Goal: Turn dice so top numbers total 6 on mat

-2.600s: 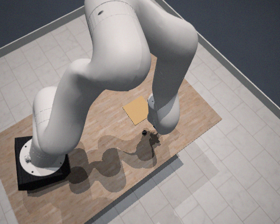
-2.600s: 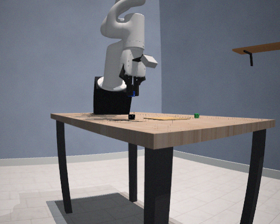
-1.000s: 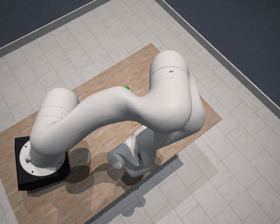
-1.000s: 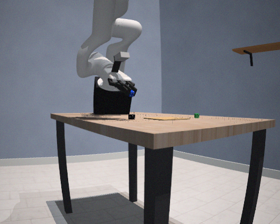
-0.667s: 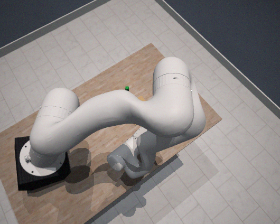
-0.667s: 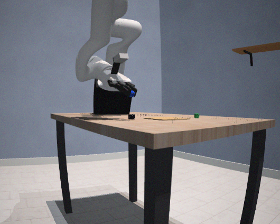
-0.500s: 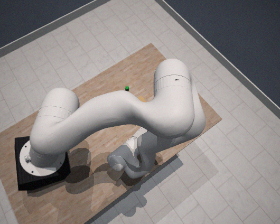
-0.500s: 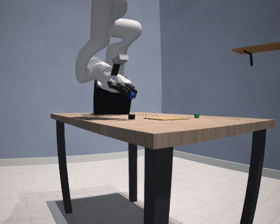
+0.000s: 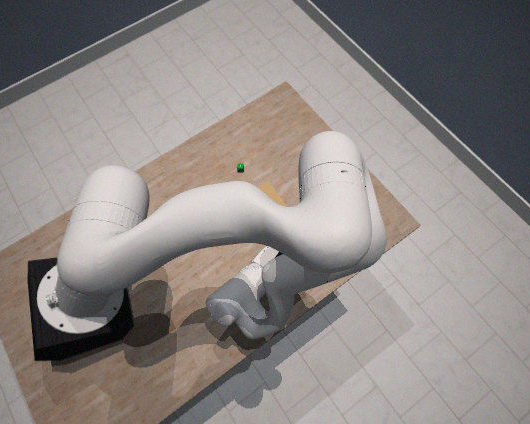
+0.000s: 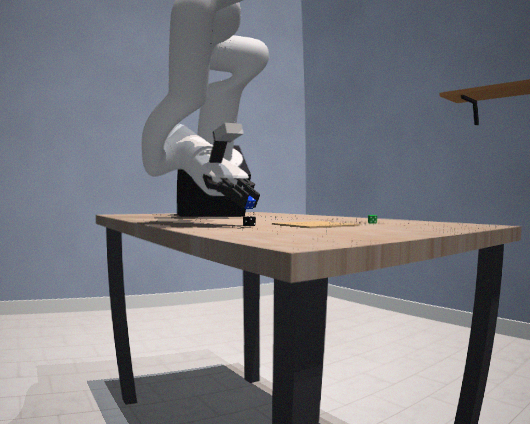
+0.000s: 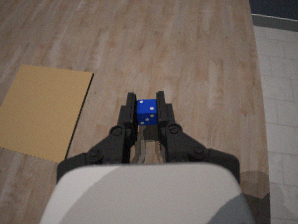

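My gripper point(image 11: 146, 102): fingers clamped on the blue die point(image 11: 147, 111) — held just above the table point(image 10: 303, 250).
Mat point(image 11: 42, 111): off to my left — bare.
Green die point(image 9: 240, 167): on wood, beside mat.
Black die point(image 10: 249, 220): on the table below me.

Three dice, blue point(image 11: 147, 112), black point(image 10: 249, 220), green point(image 9: 240, 167); seemingly one mat point(image 11: 42, 111).

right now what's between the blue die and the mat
Only bare wood of the table, seen in the wrist view. The end effector holds the blue die above it, off the right edge of the mat.
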Controlling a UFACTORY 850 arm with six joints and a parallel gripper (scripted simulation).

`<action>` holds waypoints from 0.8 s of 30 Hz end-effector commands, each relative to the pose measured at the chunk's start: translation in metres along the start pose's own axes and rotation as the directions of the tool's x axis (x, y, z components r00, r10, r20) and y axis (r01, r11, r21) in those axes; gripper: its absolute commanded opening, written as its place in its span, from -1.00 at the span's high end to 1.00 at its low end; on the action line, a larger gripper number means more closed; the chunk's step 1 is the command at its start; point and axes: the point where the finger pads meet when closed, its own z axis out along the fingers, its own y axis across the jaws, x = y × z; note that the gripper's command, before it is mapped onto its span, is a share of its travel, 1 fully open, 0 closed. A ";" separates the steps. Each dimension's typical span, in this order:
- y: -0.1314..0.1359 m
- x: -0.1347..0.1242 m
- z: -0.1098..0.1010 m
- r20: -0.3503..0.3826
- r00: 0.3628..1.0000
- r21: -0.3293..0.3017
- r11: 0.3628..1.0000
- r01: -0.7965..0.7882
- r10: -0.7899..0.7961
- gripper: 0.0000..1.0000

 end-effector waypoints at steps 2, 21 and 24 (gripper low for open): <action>0.001 -0.012 0.007 -0.002 1.000 -0.001 1.000 0.000 0.000 0.69; 0.001 -0.022 0.012 -0.002 1.000 -0.001 1.000 0.000 0.000 0.69; 0.001 -0.022 0.012 -0.002 1.000 -0.001 1.000 0.000 0.000 0.69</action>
